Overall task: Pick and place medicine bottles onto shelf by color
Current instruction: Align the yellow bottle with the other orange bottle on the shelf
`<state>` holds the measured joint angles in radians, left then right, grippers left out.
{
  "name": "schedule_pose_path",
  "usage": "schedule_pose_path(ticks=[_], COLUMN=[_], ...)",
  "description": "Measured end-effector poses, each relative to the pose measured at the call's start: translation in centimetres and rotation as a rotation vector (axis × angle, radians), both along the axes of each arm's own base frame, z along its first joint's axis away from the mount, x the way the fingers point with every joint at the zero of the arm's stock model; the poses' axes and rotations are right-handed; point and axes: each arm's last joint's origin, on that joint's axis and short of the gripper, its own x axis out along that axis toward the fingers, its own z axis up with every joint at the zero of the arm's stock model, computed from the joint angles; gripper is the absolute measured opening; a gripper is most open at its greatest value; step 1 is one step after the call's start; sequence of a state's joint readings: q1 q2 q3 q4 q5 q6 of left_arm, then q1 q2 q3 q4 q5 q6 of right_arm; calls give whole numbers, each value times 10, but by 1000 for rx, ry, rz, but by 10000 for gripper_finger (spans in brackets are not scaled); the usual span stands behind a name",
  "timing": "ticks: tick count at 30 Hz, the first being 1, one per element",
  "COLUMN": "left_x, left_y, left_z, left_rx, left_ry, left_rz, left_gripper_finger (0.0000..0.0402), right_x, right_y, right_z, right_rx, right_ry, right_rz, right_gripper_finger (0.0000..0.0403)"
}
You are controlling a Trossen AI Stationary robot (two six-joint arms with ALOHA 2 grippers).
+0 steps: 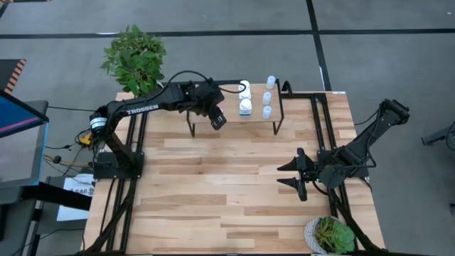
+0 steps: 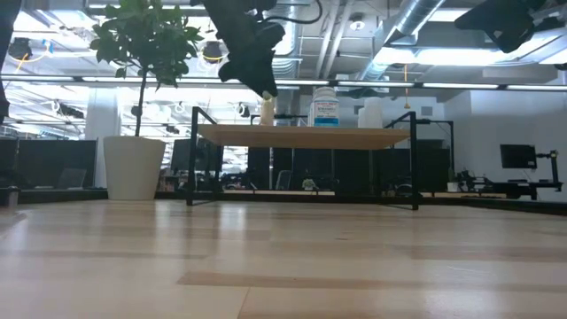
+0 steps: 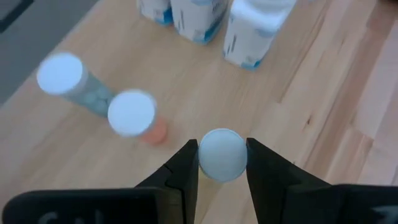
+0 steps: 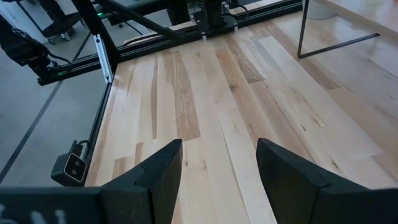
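Observation:
The shelf (image 1: 256,124) stands at the table's far edge; it also shows in the low view (image 2: 301,136). On it stand three chunky white bottles (image 1: 245,97) and three pale blue ones (image 1: 267,97). My left gripper (image 1: 219,119) is over the shelf's left part, shut on a small white-yellowish bottle (image 2: 267,112). Two more small white-capped bottles (image 3: 130,113) (image 3: 61,73) stand on the shelf beside it. My right gripper (image 1: 295,178) is open and empty above the table's right part. My left gripper pinches the small bottle's round white cap (image 3: 221,154) between its two fingers, one on each side. The fingers come from above, pointing down. The bottle is upright below them, its base at the shelf board (image 2: 267,124); I cannot tell if it touches.
A potted plant (image 1: 135,58) stands at the table's far left corner and another (image 1: 330,235) at the near right corner. Black frame rails (image 1: 323,135) run along the table's left and right sides. Bare wood lies between the shelf and the near edge.

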<state>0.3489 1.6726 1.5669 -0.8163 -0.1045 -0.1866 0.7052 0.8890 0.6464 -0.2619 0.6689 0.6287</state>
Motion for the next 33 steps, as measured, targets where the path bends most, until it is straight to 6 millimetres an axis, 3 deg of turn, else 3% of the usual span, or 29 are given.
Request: schedule_pose_path(ticks=[33], left_x=[-2], left_y=[9], left_z=[1], left_rx=[41], left_ry=[0], left_rz=[-13], left_gripper_finger=[99], right_x=[0], right_y=[0], right_z=[0], right_rx=[6], right_ry=[5], right_rz=[14], right_gripper_finger=[228])
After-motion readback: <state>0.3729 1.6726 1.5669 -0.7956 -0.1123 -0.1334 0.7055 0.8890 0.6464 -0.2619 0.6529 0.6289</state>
